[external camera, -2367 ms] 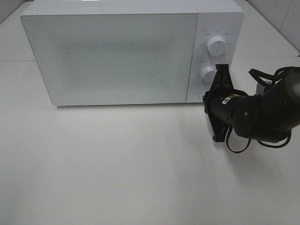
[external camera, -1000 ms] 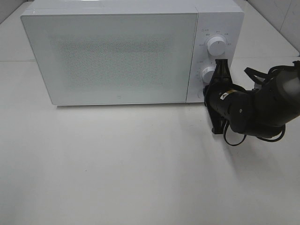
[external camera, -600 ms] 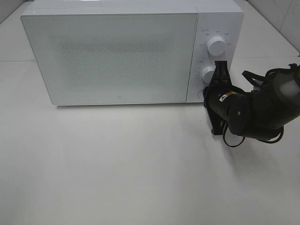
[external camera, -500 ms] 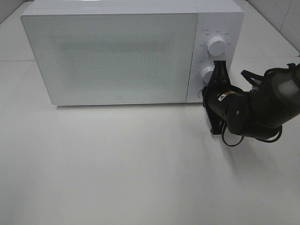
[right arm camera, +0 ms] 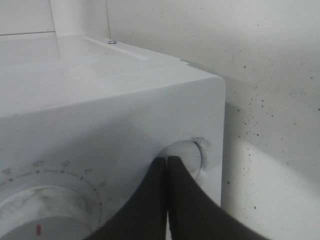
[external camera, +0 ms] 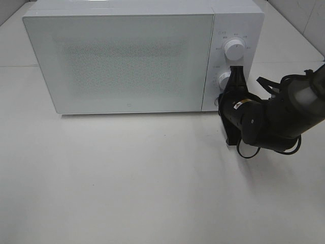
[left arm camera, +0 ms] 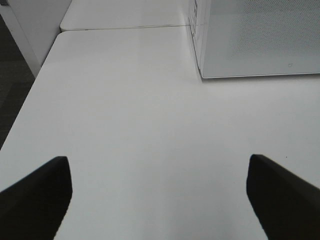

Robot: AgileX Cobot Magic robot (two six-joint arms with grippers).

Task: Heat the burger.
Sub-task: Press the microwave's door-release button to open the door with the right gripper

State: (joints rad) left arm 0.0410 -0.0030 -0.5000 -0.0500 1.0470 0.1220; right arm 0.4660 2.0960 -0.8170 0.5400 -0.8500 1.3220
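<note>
White table fills the scene, with a tiled wall behind it in the right wrist view. The right claw has its fingers pressed together with no gap and nothing between them. In the right wrist view its tips sit at a round recess near the rounded edge of the microwave's control panel; whether they press it I cannot tell. Seen from above, the fingers lie over that panel, just beside the lower knob and below the upper knob. The black right arm bends away across the table. The microwave stands with its frosted door shut. The left claw hangs over bare table, fingers wide apart, empty, the microwave's corner ahead of it. The burger shows in no view; where it is cannot be told.
</note>
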